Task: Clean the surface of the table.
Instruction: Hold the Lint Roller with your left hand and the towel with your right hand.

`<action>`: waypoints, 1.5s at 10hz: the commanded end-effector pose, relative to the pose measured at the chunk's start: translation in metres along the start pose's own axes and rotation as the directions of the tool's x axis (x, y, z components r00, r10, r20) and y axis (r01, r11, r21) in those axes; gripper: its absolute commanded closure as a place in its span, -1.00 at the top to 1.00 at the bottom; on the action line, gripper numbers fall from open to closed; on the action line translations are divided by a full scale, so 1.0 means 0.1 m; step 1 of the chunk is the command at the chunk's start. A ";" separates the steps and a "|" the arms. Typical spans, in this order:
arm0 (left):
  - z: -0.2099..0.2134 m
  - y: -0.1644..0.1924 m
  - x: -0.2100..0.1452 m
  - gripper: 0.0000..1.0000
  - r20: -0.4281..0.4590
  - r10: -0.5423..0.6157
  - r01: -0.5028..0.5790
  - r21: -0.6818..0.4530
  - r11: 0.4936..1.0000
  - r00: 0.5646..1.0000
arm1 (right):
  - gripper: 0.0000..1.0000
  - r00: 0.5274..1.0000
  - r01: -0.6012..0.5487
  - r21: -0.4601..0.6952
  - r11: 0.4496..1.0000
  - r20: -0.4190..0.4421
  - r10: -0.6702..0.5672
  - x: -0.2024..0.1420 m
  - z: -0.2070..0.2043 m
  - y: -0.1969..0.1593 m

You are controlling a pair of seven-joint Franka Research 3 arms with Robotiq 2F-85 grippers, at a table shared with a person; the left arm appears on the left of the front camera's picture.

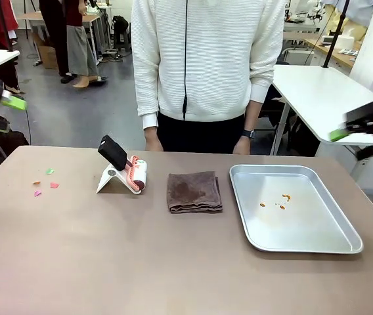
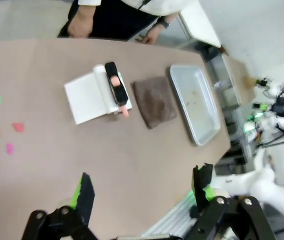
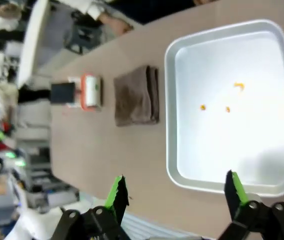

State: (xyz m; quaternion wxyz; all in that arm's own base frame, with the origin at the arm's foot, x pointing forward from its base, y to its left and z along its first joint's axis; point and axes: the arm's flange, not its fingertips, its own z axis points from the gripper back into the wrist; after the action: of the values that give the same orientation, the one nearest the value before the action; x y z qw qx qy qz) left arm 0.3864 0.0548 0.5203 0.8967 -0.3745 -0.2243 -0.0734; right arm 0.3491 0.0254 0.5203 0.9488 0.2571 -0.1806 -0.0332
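Observation:
The brown-taupe table (image 1: 140, 262) carries a few small coloured scraps (image 1: 45, 182) near its left end, seen too in the left wrist view (image 2: 7, 125). A folded brown cloth (image 1: 194, 191) lies at the middle, beside a lint roller (image 1: 124, 169) with a black handle leaning on a white stand. My left gripper (image 1: 6, 105) hangs open, high off the table's left end, and its fingers (image 2: 84, 192) hold nothing. My right gripper (image 1: 347, 131) hangs open above the right end, over the tray's near rim in its own view (image 3: 176, 190).
A shiny metal tray (image 1: 305, 223) with a few orange crumbs (image 1: 280, 201) sits on the right part of the table. A person in a white sweater (image 1: 206, 59) stands at the far edge, hands down. A white table (image 1: 311, 92) stands behind on the right.

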 end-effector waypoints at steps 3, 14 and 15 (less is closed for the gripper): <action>-1.01 -0.14 0.22 1.00 -0.115 -0.057 0.067 0.080 0.995 0.992 | 1.00 0.968 -0.227 -0.153 0.962 -0.141 0.207 0.43 -1.08 0.71; -1.45 0.08 0.17 1.00 -0.143 0.003 0.015 0.122 0.992 0.990 | 1.00 0.985 -0.166 -0.127 0.978 -0.069 0.158 0.29 -2.15 1.14; -1.56 0.10 0.31 1.00 -0.142 0.107 -0.091 0.113 0.989 0.984 | 1.00 0.980 -0.186 -0.137 0.973 -0.095 0.174 0.42 -2.35 1.22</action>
State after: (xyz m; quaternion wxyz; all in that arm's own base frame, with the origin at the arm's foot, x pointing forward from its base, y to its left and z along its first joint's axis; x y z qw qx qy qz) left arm 0.4567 -0.0425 0.4309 0.9328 -0.3152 -0.1574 -0.0757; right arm 0.4525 0.2248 0.4120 0.9686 0.1784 -0.1679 0.0431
